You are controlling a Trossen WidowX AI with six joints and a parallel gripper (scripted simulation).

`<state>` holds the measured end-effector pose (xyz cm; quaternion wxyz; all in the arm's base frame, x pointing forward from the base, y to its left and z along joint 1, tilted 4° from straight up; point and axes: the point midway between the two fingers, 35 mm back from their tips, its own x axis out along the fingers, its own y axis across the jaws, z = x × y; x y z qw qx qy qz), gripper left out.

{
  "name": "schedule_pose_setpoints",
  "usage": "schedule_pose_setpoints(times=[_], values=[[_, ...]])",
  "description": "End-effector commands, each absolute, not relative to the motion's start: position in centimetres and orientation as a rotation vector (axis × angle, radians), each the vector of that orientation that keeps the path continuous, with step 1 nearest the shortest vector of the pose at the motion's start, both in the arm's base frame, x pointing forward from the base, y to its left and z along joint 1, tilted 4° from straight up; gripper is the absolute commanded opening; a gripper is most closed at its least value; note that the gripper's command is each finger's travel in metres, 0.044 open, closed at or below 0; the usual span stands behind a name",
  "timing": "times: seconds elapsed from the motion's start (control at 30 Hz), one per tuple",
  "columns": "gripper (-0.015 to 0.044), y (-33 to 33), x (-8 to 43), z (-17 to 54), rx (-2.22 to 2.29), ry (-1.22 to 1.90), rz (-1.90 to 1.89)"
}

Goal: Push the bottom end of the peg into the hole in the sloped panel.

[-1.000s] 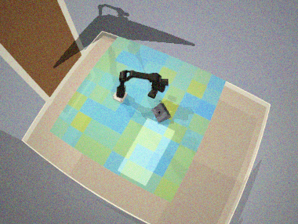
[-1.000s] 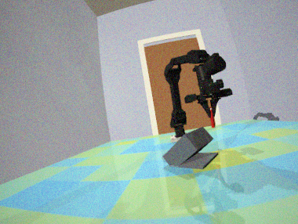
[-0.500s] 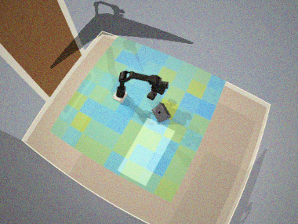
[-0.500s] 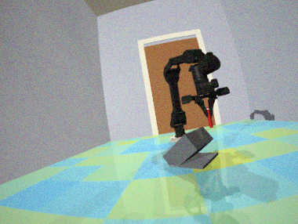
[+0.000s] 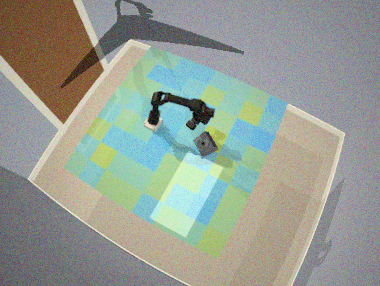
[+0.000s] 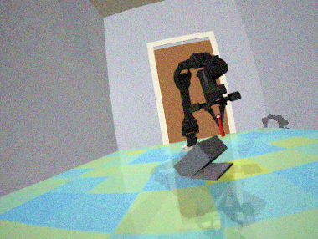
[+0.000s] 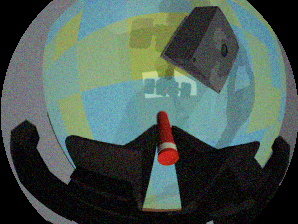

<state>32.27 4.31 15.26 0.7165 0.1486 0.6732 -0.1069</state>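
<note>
A red peg (image 6: 221, 129) (image 7: 165, 134) with a pale band near its top end is held off the table, slightly tilted in the exterior view. My gripper (image 6: 219, 120) (image 7: 164, 129) is shut on it, and its lower end sticks out below the fingertips. The dark grey sloped block (image 5: 209, 148) (image 6: 187, 159) (image 7: 207, 35) stands on the table. Its face shows a small dark hole (image 5: 203, 143) (image 7: 224, 48). The peg is apart from the block, to the lower left of it in the wrist view. In the top view the arm hides the peg.
The block has a thin dark base plate (image 6: 215, 172) lying on the patchwork table mat (image 5: 120, 192) (image 6: 75, 205). The arm's base (image 5: 153, 123) stands on the mat, behind the block in the exterior view. A bright light patch (image 5: 185, 200) falls beside the block.
</note>
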Motion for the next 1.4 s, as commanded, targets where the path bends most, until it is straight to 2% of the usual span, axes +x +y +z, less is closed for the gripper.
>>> schedule_pose_setpoints(times=[0.0, 1.37], values=[[0.0000, 3.9, 32.4, 15.4, 0.371, 1.485, -0.249], [0.0000, -0.6, 33.3, 16.3, 0.734, 1.431, -0.374]])
